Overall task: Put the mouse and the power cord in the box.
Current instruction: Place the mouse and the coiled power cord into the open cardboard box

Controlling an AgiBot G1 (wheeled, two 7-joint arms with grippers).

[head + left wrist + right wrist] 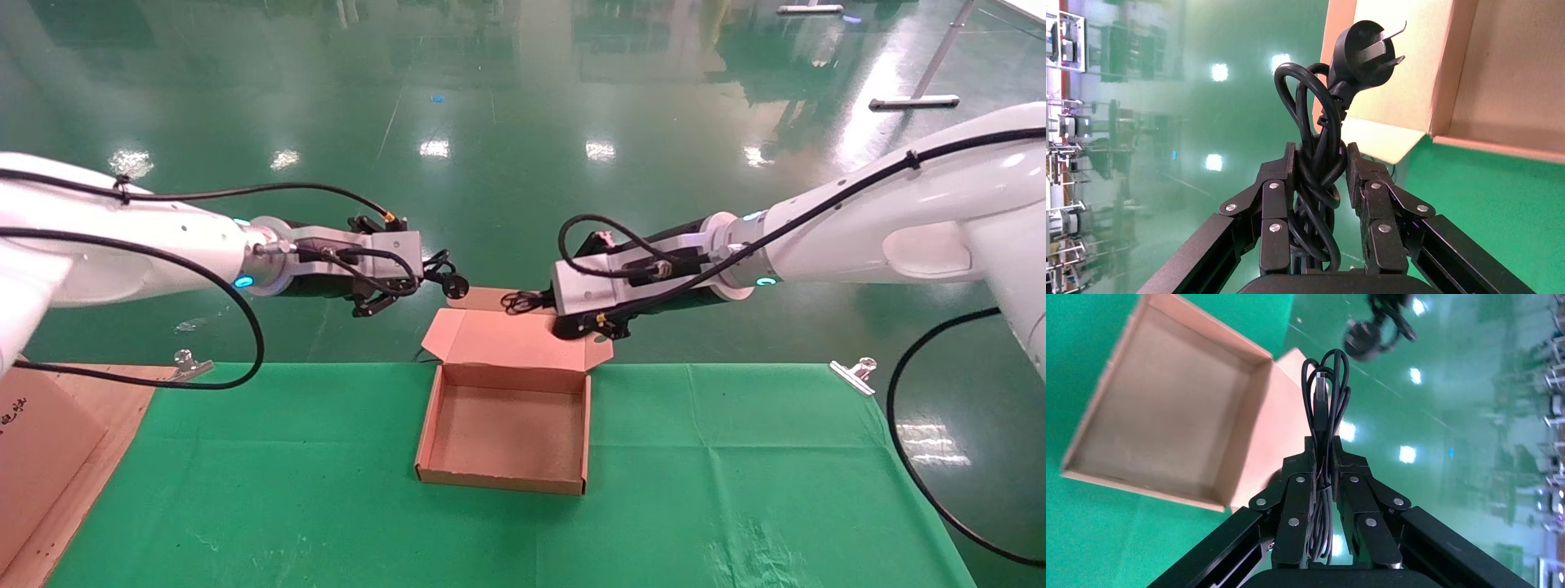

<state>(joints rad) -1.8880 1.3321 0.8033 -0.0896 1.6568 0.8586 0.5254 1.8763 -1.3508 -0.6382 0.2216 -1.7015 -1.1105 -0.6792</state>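
Tools (1321,174) (1322,471) aloft, box (433,408) open below

Light: bright, overhead; lamp glare spots on glossy green floor (523,122).
Blur: right wrist view, box (1168,416) soft.
Shadows: faint.

The mouse body is partly hidden; its thin cable (1324,410) shows. At 1 o'clock, the power cord (1379,324) is blurred.
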